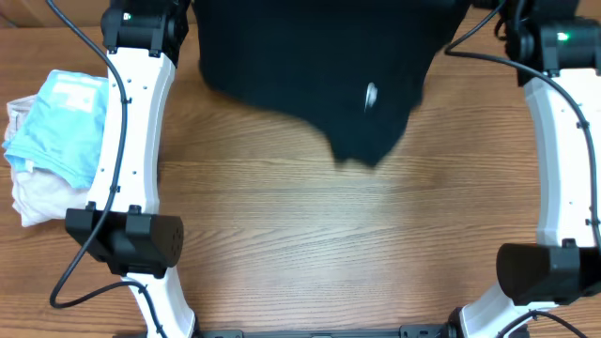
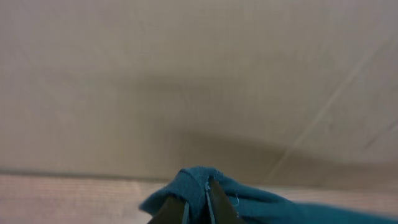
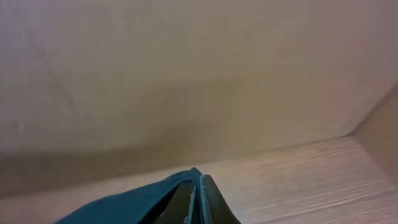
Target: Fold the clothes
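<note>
Observed: left gripper [image 2: 198, 202] clamped on the dark garment [image 1: 319, 66]; right gripper [image 3: 199, 200] likewise clamped on its edge, over the worktop's [image 1: 329, 244] far side.

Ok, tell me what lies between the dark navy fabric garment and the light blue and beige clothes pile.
Overhead: the left arm's white link, then bare wooden tabletop up to the garment.
</note>
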Controlling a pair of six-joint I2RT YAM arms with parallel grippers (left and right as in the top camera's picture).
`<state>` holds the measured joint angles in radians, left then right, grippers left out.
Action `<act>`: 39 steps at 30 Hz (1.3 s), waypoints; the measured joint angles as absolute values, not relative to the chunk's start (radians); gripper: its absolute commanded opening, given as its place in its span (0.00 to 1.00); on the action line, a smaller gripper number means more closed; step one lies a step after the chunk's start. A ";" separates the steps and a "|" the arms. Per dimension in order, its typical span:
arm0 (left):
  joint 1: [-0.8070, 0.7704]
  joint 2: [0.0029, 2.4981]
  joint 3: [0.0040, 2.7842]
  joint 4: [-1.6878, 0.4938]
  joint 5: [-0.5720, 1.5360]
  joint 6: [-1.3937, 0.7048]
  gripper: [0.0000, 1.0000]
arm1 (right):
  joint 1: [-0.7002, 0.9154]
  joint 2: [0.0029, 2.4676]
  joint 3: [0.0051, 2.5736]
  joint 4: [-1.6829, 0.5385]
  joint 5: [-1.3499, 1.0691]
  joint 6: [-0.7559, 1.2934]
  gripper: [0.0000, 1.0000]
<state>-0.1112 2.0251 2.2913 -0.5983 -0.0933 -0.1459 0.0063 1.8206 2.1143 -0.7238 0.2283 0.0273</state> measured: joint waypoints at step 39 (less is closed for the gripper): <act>-0.253 2.384 2.328 -1.190 0.242 -0.136 0.64 | -0.039 1.980 2.001 -1.568 0.170 0.026 0.04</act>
<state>-0.2535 2.3837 2.3283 -1.1904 0.2424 -0.1356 -0.0395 1.9797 2.0006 -1.5681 0.1699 0.0257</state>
